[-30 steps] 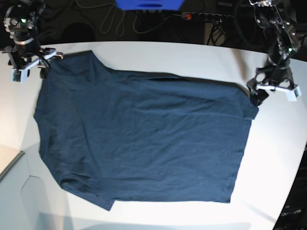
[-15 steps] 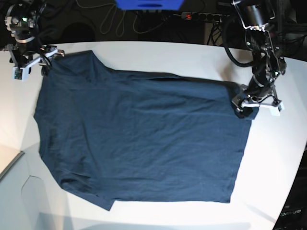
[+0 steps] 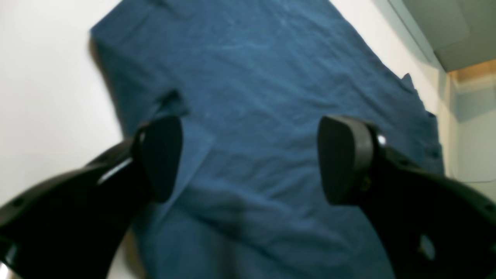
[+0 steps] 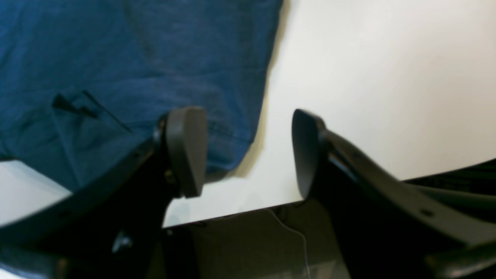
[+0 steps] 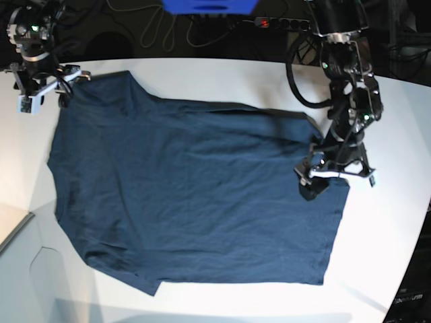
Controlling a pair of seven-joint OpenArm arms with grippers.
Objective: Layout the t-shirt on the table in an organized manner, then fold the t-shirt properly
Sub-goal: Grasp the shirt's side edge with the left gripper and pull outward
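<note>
The dark navy t-shirt lies spread flat across the white table. My left gripper hovers over the shirt's right edge. In the left wrist view its jaws stand wide open above wrinkled blue cloth, holding nothing. My right gripper sits at the shirt's far left corner. In the right wrist view it is open, one finger over the shirt's hem corner, the other over bare table.
Behind the table's far edge lie cables, a power strip and a blue object. A grey panel adjoins the table at the near left. The table's curved edge runs just below my right gripper.
My left arm has swung from the shirt's far right corner inward and nearer, and now stands over the cloth at its right edge. The right gripper has stayed almost still.
</note>
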